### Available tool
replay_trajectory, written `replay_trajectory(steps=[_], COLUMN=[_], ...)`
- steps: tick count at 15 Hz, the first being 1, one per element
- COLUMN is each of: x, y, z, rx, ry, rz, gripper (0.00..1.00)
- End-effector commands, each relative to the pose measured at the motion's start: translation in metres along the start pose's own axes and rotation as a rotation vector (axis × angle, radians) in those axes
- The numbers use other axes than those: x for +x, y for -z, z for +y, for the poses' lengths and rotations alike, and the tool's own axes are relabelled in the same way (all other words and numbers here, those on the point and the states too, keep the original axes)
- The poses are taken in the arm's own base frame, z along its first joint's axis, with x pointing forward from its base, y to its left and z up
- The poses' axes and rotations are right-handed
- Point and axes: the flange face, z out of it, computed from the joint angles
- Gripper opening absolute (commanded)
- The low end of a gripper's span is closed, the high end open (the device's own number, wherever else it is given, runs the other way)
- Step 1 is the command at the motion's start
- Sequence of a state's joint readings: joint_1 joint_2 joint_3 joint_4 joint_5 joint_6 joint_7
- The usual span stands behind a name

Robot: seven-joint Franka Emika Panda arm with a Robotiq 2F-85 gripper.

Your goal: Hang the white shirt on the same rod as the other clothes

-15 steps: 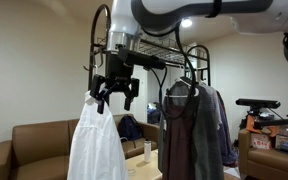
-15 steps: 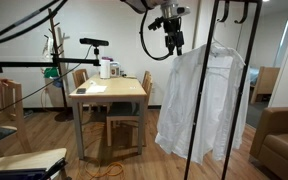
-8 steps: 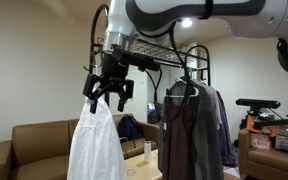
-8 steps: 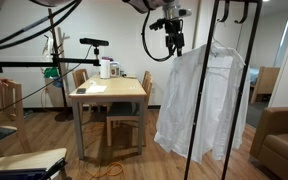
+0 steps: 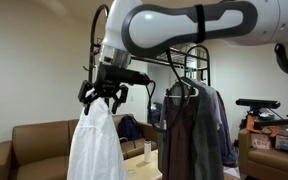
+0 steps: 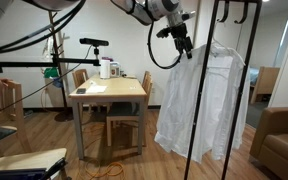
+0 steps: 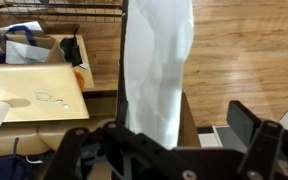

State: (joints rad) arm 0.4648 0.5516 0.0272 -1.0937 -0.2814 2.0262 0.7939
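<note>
White shirt [image 5: 94, 140]: hangs full length at the rack's open end, beside the dark bunch and not touching it. You cannot tell from these views whether its hanger hook sits on the rod.
End effector [image 5: 104, 96]: you have it spread as wide as it goes, with nothing clamped. It hovers at the shirt's collar and shoulder, below the rack's shelf height. In the wrist view the shirt drops away between the fingers [image 7: 254, 130].
Other clothes [image 5: 192, 130]: dark grey, brownish and bluish garments, bunched on hangers under the rack's wire shelf.
Rod [image 5: 176, 65]: thin black bar under that shelf, carrying the dark bunch.
Surface [image 6: 119, 90]: wooden top with chairs around it, well apart from the rack.
</note>
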Motion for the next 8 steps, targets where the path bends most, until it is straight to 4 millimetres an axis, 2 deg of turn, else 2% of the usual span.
replay_trajectory(steps=[1, 4, 8], x=[-0.034, -0.056, -0.068], y=[-0.032, -0.056, -0.060], z=[0.011, 0.024, 0.039], rx=[-0.003, -0.014, -0.030], ry=[-0.096, -0.139, -0.185], rz=[-0.001, 0.020, 0.084], gripper=[1.00, 1.00, 1.00])
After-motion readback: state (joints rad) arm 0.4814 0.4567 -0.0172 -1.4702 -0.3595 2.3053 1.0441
